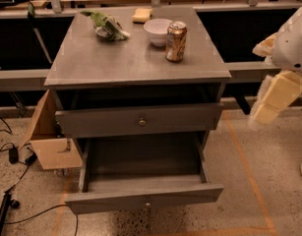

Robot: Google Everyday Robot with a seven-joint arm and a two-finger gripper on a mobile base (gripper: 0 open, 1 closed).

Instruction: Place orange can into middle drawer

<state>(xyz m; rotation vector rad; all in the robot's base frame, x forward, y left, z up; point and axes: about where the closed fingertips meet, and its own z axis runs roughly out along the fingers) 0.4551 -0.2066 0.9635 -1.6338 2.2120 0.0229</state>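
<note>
At the right edge of the camera view, the gripper [269,101] hangs in the air beside the cabinet [116,63], higher than the cabinet top. It shows only as blurred cream blocks under a white arm housing [294,43] that the frame cuts off, and whether it is spread or pressed together cannot be told. No part of it touches the cabinet.

The middle drawer [140,156] stands pulled far out toward the camera. Its back part is hidden under the upper drawer, which sits slightly out of the frame, and its small knob [147,205] is hard to make out low on the front. A cardboard box [52,149] on the floor at the left is partly hidden behind the cabinet's side. Dark cables [13,154] trail off the left edge.

The can [175,42] stands upright on the cabinet top, right of centre and nearer the front edge than the back, just beside a white bowl [157,31] at its left rear; whether the two touch cannot be told. A yellow sponge [142,15] lies behind the bowl, and a crumpled green and white bag [108,26] lies to the left of it. The can is well apart from the gripper, to the left of it, with the cabinet's right edge between them, and it is above and behind the middle drawer
</note>
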